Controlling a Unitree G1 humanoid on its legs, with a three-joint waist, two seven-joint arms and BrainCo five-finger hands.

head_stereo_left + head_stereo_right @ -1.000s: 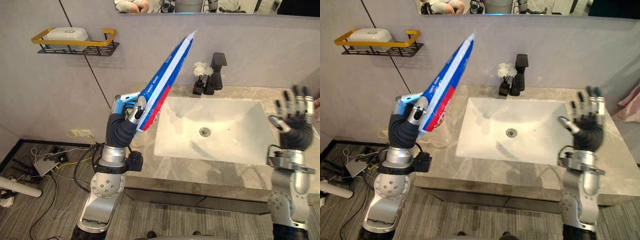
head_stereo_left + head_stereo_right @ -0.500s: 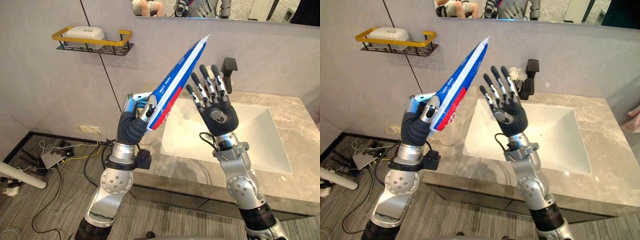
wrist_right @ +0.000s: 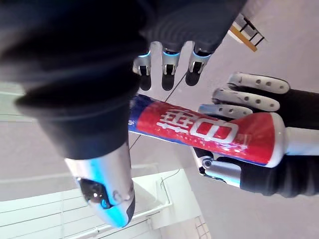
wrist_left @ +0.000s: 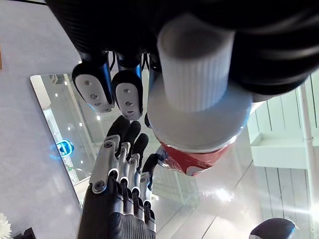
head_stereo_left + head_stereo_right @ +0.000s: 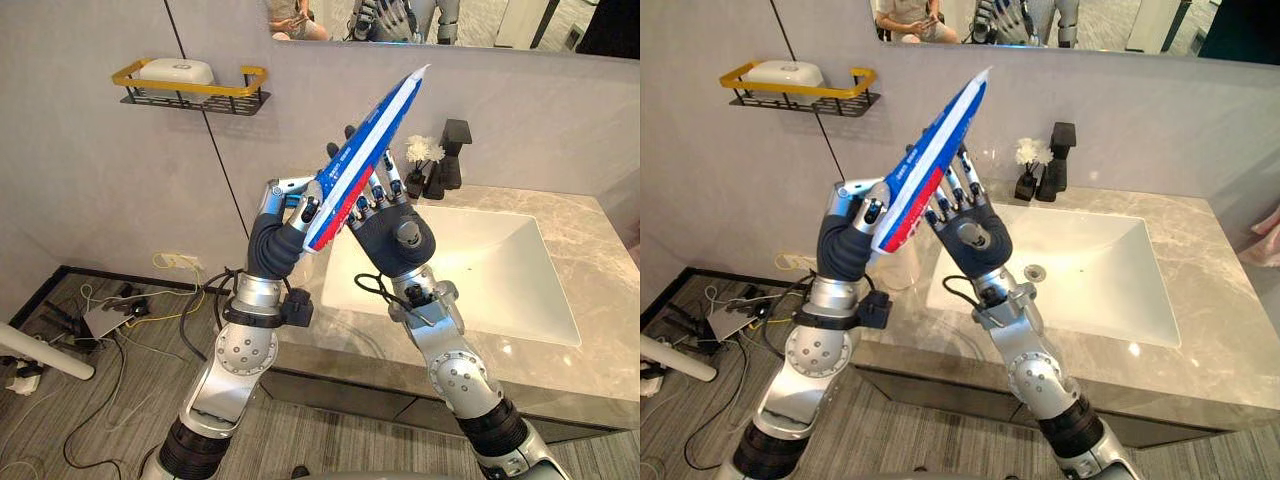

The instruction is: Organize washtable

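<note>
My left hand (image 5: pixel 278 228) is shut on the lower end of a large blue, white and red toothpaste tube (image 5: pixel 362 155), held slanting up over the counter's left edge. The tube's white cap (image 4: pixel 198 69) points down out of the fist. My right hand (image 5: pixel 396 232) is raised just behind the tube's middle, open, with its fingers (image 3: pixel 164 72) straight and reaching past the tube (image 3: pixel 199 130). Its thumb (image 3: pixel 107 184) stays apart from the tube. In the right wrist view my left hand (image 3: pixel 259 169) wraps the capped end.
A white sink basin (image 5: pixel 470 275) is set in the grey stone counter (image 5: pixel 600 250). A black faucet (image 5: pixel 455 150) and a small vase of white flowers (image 5: pixel 420 160) stand behind it. A yellow wall shelf (image 5: pixel 190 88) holds a white box. A clear cup (image 5: pixel 902 265) stands behind my left arm.
My right hand swung from the sink's right side across to the left and now sits close behind the tube. The camera shifted. My left hand kept hold of the tube.
</note>
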